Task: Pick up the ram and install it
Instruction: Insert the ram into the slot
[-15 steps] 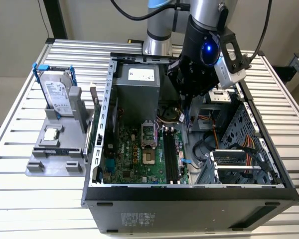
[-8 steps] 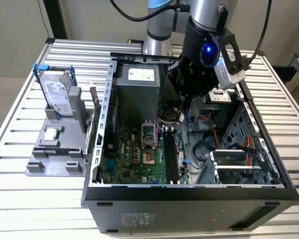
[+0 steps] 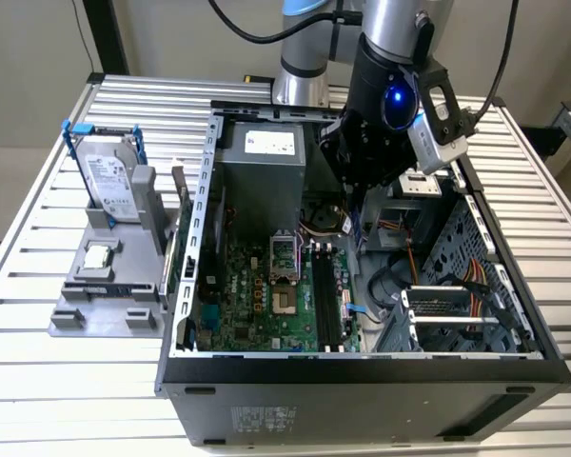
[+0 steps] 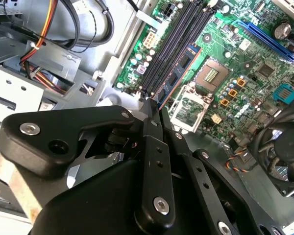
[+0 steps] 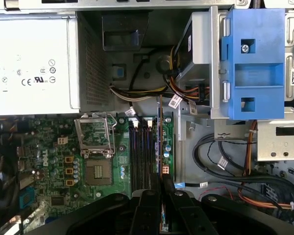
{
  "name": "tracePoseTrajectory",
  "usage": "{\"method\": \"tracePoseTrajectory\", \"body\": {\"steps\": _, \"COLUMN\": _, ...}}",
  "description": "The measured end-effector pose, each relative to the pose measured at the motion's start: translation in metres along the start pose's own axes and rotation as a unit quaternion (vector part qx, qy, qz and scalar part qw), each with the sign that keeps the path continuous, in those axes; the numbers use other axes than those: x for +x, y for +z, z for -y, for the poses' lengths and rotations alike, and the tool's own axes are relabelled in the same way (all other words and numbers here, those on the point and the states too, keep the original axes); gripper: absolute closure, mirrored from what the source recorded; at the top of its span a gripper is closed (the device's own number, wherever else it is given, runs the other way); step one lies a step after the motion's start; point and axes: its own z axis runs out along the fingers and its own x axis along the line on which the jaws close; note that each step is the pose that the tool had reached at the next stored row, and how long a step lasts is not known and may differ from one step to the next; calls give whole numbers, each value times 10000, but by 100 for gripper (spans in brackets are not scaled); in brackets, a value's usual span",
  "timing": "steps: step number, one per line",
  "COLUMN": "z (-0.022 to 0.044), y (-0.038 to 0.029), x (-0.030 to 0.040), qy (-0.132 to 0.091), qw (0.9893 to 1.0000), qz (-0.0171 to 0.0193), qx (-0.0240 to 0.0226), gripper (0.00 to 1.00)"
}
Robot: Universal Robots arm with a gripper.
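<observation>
On the exterior view's left, a grey holder stand (image 3: 105, 286) sits on the slatted worktop (image 3: 38, 381), carrying a silver hard drive (image 3: 109, 181) in a blue bracket and a small square processor chip (image 3: 97, 255). Right of it lies the open computer case (image 3: 362, 371), its green motherboard (image 3: 257, 305) exposed with the empty processor socket (image 3: 282, 259) and black memory slots (image 3: 325, 300). Above the slots hangs the robot arm's black claw (image 3: 354, 195). In the second wrist view the claw (image 4: 152, 110) is clenched on the ram (image 4: 179, 73), a blue-green stick held edge-down over the memory slots (image 4: 169, 44), beside the socket (image 4: 210, 73). In the first wrist view the ram (image 5: 159, 132) stands along the slots nearest the drive cage, the claw (image 5: 161, 188) gripping its near end.
</observation>
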Motion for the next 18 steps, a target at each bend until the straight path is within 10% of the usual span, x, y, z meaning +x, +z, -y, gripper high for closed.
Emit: {"method": "tracePoseTrajectory", "body": {"steps": 18, "z": 1, "y": 109, "x": 0, "qy": -1, "qw": 10000, "qz": 0, "qx": -3, "gripper": 100}}
